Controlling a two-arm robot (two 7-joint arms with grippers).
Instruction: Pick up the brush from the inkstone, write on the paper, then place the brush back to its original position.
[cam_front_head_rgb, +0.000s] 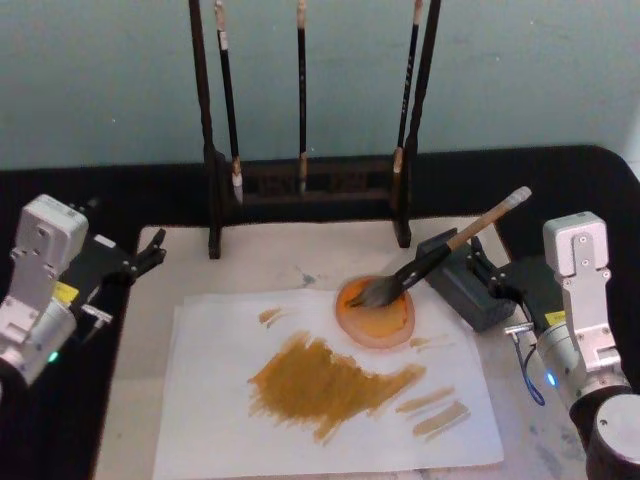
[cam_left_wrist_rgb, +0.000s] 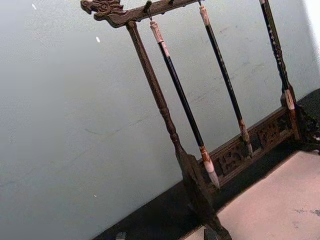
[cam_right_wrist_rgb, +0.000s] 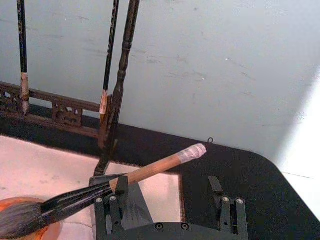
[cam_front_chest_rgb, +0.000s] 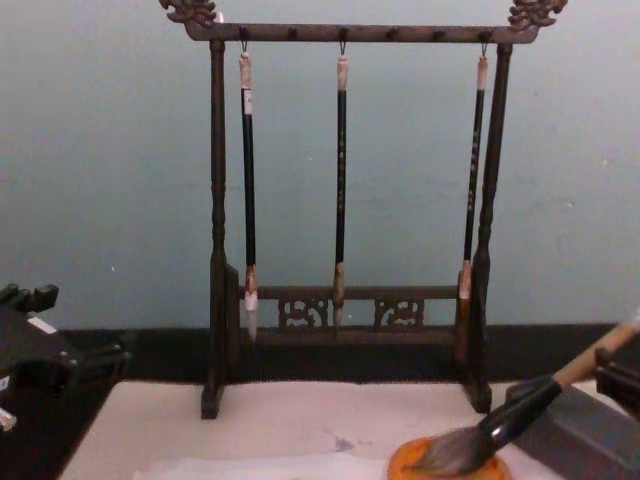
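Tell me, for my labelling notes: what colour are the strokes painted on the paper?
Ochre, a brownish yellow: the strokes on the white paper show best in the head view.

Brush (cam_front_head_rgb: 447, 250) — tan handle, black ferrule, grey-white bristles, white end band. Paper (cam_front_head_rgb: 220, 420) — white, streaked ochre-brown. Dish (cam_front_head_rgb: 376, 318) orange. Inkstone (cam_front_head_rgb: 463, 285) dark grey. Stand (cam_front_chest_rgb: 345, 310) dark brown, carved fretwork.

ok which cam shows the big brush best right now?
Head view: the whole brush shows, bristles in the orange dish, handle propped on the grey block, white-banded end up. Right wrist view shows it close up, its bristle tip cut off. Chest view catches its bristles and part of the handle at the corner.
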